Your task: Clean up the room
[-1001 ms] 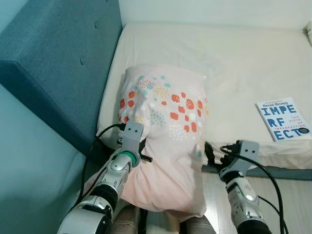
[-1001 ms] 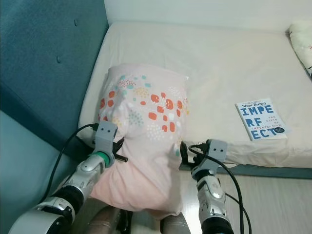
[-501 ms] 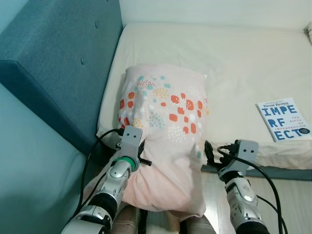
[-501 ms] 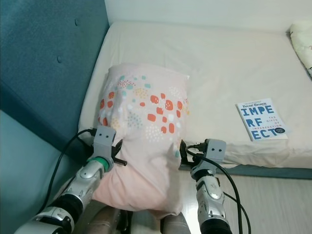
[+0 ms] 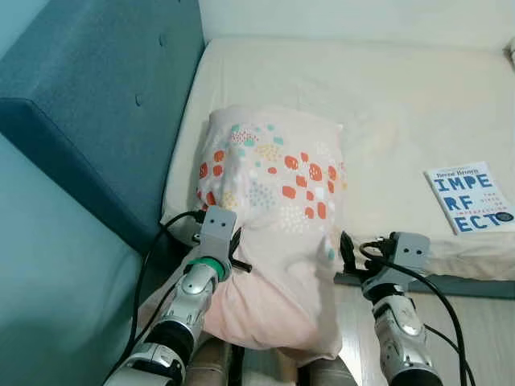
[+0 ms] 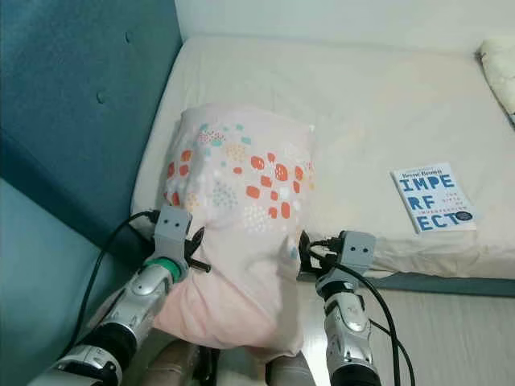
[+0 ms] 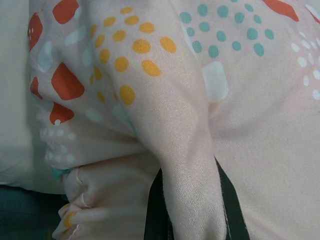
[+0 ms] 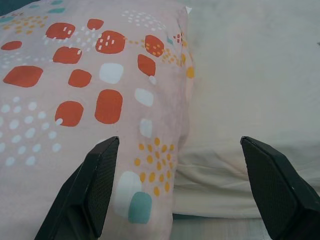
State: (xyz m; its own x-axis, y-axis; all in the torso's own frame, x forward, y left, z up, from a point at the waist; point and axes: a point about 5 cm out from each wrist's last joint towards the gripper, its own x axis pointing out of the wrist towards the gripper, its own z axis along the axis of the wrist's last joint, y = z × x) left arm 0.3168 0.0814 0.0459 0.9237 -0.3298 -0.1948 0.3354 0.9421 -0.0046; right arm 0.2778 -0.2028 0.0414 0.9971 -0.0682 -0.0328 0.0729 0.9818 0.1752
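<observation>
The pink pillow (image 5: 269, 217) with red, yellow and teal spots lies half on the bed (image 5: 386, 96): its upper part rests on the mattress near the blue headboard (image 5: 96, 104), and its lower part hangs over the bed's edge toward the robot. Its long axis runs from the robot forward, into the bed. The left claw (image 7: 185, 220) is at the pillow's left lower side, and in the left wrist view its two black fingers (image 7: 227, 205) are pressed on a fold of the pink cloth, so it is pinching the pillow. The right claw (image 8: 182, 187) is just beside the pillow's right lower edge with its fingers spread wide; one finger (image 8: 95, 180) stands in front of the cloth, the other before the bed's side, and nothing is held between them. I judge the coming move depends on the left claw, which has the hold, and the pillow must go forward onto the bed. A book (image 5: 471, 195) lies on the bed well apart, to the right.
</observation>
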